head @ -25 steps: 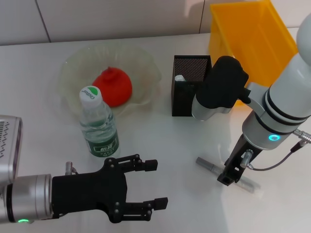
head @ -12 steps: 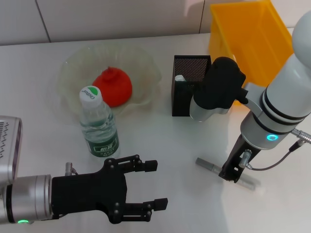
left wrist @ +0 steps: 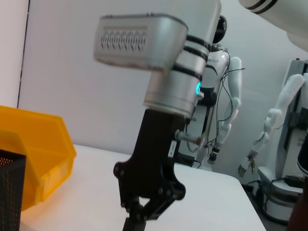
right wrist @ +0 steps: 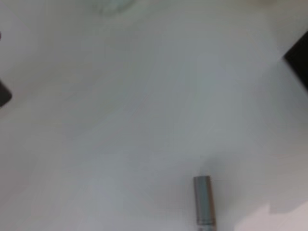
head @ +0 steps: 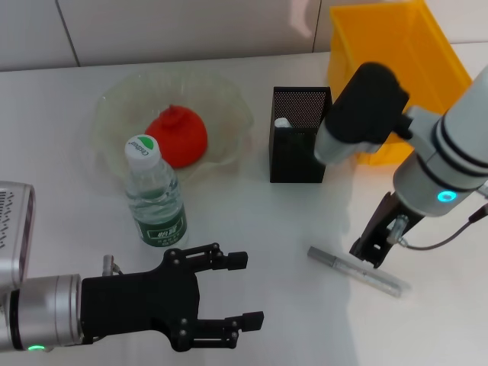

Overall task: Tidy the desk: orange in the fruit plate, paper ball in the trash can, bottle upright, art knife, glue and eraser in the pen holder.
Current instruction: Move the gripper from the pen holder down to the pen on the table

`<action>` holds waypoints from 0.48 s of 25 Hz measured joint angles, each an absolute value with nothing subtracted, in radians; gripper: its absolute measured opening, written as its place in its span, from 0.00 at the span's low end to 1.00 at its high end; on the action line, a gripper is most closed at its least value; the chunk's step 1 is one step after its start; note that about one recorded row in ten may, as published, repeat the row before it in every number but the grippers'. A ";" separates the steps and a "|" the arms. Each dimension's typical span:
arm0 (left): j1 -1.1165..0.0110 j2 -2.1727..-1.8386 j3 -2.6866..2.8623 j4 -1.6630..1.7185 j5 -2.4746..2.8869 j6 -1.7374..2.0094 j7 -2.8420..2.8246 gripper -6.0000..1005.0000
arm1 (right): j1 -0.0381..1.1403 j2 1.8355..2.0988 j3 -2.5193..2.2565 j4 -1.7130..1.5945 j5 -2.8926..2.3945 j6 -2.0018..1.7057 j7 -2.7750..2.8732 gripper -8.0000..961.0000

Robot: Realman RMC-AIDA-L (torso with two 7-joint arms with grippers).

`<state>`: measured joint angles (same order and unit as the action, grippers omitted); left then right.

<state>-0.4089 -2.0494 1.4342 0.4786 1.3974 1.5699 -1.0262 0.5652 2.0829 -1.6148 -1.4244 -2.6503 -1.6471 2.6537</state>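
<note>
The trash can [head: 396, 69] runs off the top edge; the pen holder [head: 299, 136] contents are unclear.

Yellow trash can [head: 396, 46] — black mesh pen holder [head: 299, 145], seemingly grey knife [head: 354, 272].

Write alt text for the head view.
The right end effector hangs over a thin grey stick-shaped tool lying on the white desk. Behind stand the pen holder, trash can, upright bottle and orange in the fruit plate; left end effector open nearby.
</note>
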 joint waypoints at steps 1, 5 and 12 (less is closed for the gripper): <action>-0.410 -2.049 1.434 0.479 1.397 1.570 -1.026 0.80 | 0.558 2.083 -1.577 -1.453 -2.644 -1.669 2.642 0.06; -0.412 -2.049 1.434 0.479 1.397 1.571 -1.026 0.80 | 0.554 2.082 -1.537 -1.466 -2.627 -1.683 2.630 0.03; -0.413 -2.050 1.434 0.478 1.397 1.571 -1.026 0.80 | 0.555 2.083 -1.576 -1.472 -2.627 -1.696 2.633 0.01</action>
<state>-0.4126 -2.0502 1.4342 0.4785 1.3974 1.5711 -1.0262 0.5546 2.0831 -1.5757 -1.4715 -2.6270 -1.6957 2.6326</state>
